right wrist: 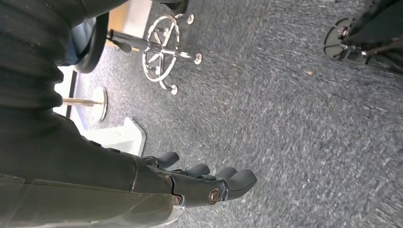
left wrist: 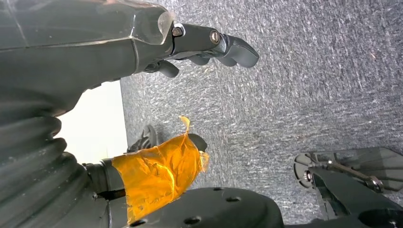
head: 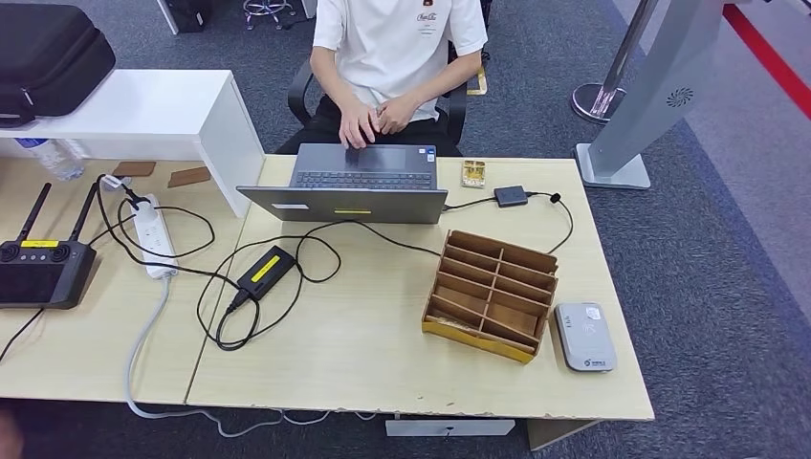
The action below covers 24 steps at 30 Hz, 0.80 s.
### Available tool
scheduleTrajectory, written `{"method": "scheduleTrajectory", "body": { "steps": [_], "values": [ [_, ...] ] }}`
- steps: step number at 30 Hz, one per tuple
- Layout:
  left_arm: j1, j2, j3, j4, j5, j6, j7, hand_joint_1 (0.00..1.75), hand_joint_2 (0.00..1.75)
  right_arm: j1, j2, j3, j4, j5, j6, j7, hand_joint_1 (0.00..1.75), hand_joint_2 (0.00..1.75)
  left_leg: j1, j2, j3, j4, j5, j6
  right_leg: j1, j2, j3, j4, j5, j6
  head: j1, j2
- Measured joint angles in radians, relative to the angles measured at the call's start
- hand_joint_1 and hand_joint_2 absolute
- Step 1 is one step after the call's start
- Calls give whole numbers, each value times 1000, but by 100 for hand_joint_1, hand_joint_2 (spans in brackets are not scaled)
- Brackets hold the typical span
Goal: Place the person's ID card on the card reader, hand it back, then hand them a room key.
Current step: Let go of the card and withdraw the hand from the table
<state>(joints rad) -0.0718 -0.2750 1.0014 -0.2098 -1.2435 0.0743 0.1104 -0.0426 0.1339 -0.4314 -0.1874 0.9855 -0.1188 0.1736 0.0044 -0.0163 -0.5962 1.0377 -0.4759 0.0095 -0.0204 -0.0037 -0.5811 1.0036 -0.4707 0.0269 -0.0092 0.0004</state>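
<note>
Left hand and right hand: fingers spread, holding nothing, over carpet. One card reader lay near table's right edge, beside one wooden organizer. One laptop.

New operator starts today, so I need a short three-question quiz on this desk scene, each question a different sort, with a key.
1. True or false: the grey card reader lies on the desk beside the wooden organizer.
2. The person's hands are at: A) the laptop B) the power strip C) the remote controller.
3. Fill in: each robot hand, left and right, hangs over the ____ holding nothing.

Key: 1 true; 2 A; 3 carpet.
</note>
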Motion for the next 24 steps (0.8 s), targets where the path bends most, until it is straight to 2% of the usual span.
{"method": "scheduleTrajectory", "body": {
  "steps": [3, 5, 7, 10, 13, 16, 19, 21, 23, 24],
  "values": [
    [0, 1, 0, 0, -2, 20, 15, 0, 175, 0, 0, 0, 0, 6, -7, 8, 0, 175, 0, 0, 0, 0, 0, 0, 0, 0, 0, 0, 0, 0, 0, 0],
    [0, 1, 0, 0, 6, 88, 29, 0, 87, 1, 0, 0, 0, 17, -63, 21, 0, 175, 0, 0, 0, 0, 0, 0, 0, 0, 0, 0, 0, 0, 0, 0],
    [1, 2, 0, 0, 22, 202, 28, 0, 0, 2, -1, 0, 0, 30, -170, 56, 0, 175, 0, 0, 0, 0, 0, 0, 0, 0, 0, 0, 0, 0, 0, 0],
    [2, 5, 3, 0, 48, 407, -13, 0, 0, 2, -2, 0, 0, 49, -373, 171, 0, 175, 0, 0, 0, 0, 0, 0, 0, 0, 0, 0, 0, 0, 0, 0],
    [5, 8, 13, -2, 64, 560, -46, 0, 0, 6, -3, -3, 0, 52, -507, 244, 0, 175, 0, 0, 0, 0, 0, 0, 0, 0, 0, 0, 0, 0, 0, 0],
    [15, 4, 31, -22, 45, 605, -62, 0, 0, 9, -2, -6, -4, 59, -558, 254, 0, 175, 0, 1, 0, 0, -1, -1, 0, 1, 0, 0, 0, 0, 0, 0],
    [17, 1, 51, -27, 6, 577, -32, 0, 0, 9, 5, -7, -4, 73, -553, 255, 0, 175, 0, 1, 0, 0, -1, -1, 0, 1, 0, 0, 0, 0, 0, 0],
    [15, 2, 57, -21, -20, 486, 9, 0, 87, 8, 9, -7, -4, 83, -511, 252, 0, 175, 0, 1, 0, 0, -1, -1, 0, 1, 0, 0, 0, 0, 0, 0],
    [11, 6, 57, -13, -39, 306, 62, 0, 175, 6, 11, -7, -3, 91, -394, 246, 0, 175, 0, 1, 0, 0, -1, -1, 0, 1, 0, 0, 0, 0, 0, 0],
    [9, 7, 57, -10, -43, 201, 84, 0, 175, 5, 11, -7, -2, 89, -300, 239, 0, 175, 0, 1, 0, 0, -1, -1, 0, 1, 0, 0, 0, 0, 0, 0]
  ]
}}
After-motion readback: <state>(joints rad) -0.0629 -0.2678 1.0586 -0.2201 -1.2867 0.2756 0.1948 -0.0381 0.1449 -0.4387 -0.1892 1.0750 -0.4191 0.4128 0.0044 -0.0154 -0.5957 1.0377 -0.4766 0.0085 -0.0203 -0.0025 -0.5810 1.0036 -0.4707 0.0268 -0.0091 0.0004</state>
